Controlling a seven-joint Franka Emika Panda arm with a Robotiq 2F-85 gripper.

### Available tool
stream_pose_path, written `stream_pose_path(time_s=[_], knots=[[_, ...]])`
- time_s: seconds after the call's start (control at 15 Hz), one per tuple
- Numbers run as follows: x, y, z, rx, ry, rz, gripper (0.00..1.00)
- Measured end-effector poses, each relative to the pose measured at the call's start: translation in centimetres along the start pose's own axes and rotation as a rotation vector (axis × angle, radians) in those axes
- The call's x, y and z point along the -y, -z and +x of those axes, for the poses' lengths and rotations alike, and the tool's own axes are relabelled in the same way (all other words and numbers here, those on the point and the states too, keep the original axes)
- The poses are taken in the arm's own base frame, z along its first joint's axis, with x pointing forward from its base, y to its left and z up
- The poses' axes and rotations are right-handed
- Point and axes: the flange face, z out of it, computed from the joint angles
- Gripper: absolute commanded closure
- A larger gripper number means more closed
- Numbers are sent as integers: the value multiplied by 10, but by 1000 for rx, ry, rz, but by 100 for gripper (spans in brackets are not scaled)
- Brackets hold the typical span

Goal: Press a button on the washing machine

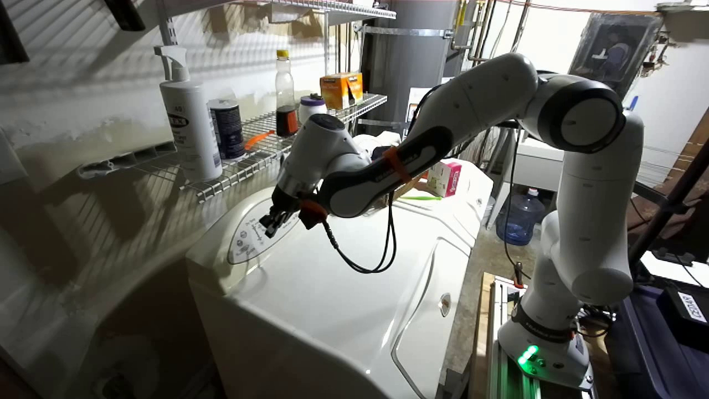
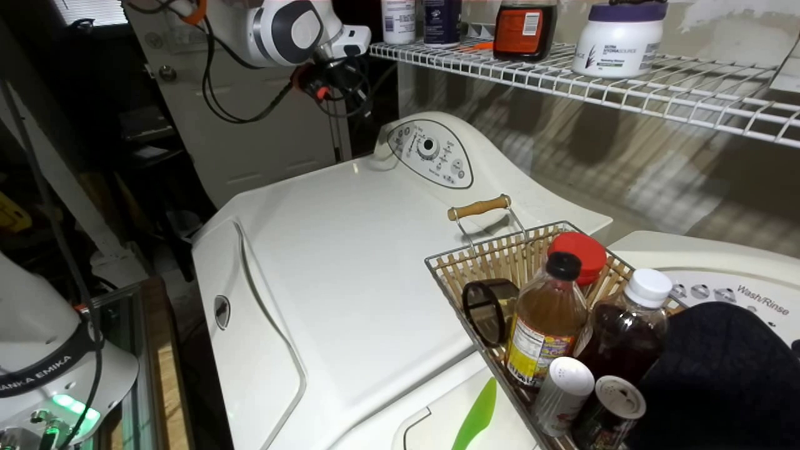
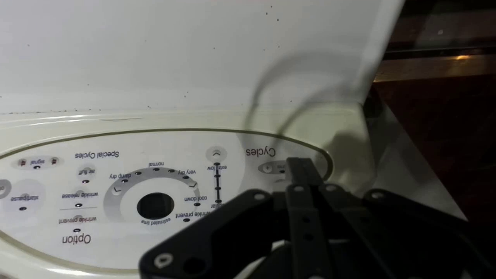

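Observation:
The white dryer (image 1: 332, 282) (image 2: 337, 237) has a glossy top that also shows in the wrist view (image 3: 155, 58). Its oval control panel (image 1: 246, 244) (image 2: 431, 150) sits at the raised back. In the wrist view the panel (image 3: 128, 252) appears upside down, with a dark round display (image 3: 155, 205) and several labelled buttons. My gripper (image 1: 267, 227) (image 2: 366, 109) (image 3: 304, 161) is shut with nothing between its fingertips. It hangs above the "Cycles" end of the panel, its tips covering part of the grey oval time button (image 3: 268, 167). In an exterior view the tips appear apart from the panel.
A wire shelf (image 1: 249, 176) (image 2: 519, 77) with bottles and jars runs along the wall above the panel. A slatted basket (image 2: 484, 265) of bottles stands on the machine tops, near a green utensil (image 2: 478, 412). Cables (image 1: 382, 266) loop below the wrist.

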Motion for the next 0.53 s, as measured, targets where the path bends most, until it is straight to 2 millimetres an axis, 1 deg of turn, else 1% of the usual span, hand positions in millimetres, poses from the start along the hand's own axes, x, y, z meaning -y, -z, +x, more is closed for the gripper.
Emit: stream_pose_path(time_s=[0.27, 0.4, 0.53], knots=[[2, -1, 4, -6, -1, 3, 100], [0, -2, 4, -5, -1, 0, 100], [-3, -7, 5, -1, 0, -6, 100]])
